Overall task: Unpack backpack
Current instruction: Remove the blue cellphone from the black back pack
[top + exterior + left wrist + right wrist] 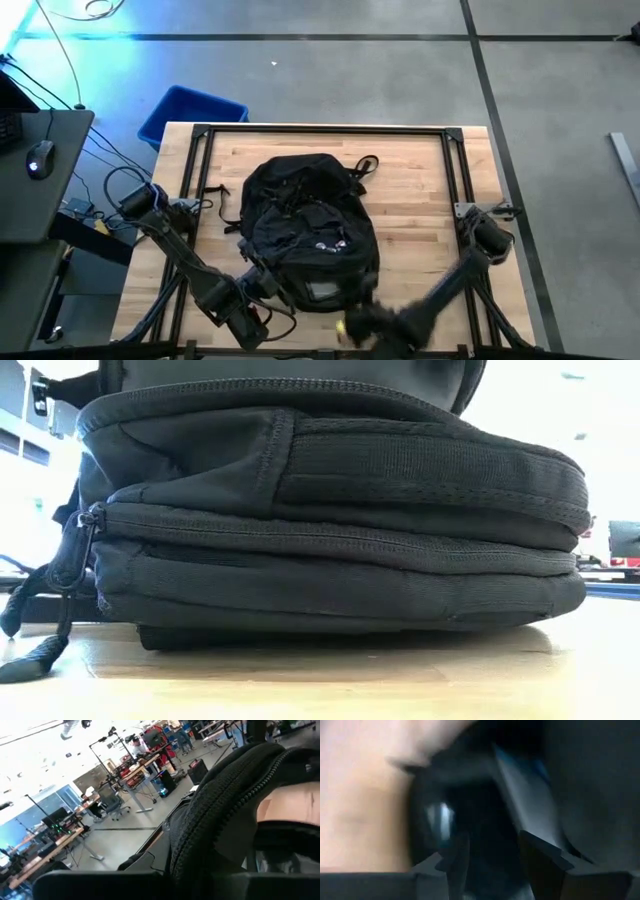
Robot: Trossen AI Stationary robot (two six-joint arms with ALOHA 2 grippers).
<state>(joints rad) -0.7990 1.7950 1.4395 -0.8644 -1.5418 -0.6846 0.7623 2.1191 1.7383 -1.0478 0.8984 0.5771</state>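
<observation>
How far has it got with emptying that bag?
Barely started, it seems. The backpack lies on the table with nothing unpacked beside it. The left claw is shut at its near edge, and the right claw is blurred there too. All unpacking remains.

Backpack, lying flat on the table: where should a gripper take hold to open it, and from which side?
Grip the backpack at the zip pull hanging at its corner, probably best from the table's near edge. The body is broad and slumped, too wide to span, while the pull dangles free at the end of the zip line.
</observation>
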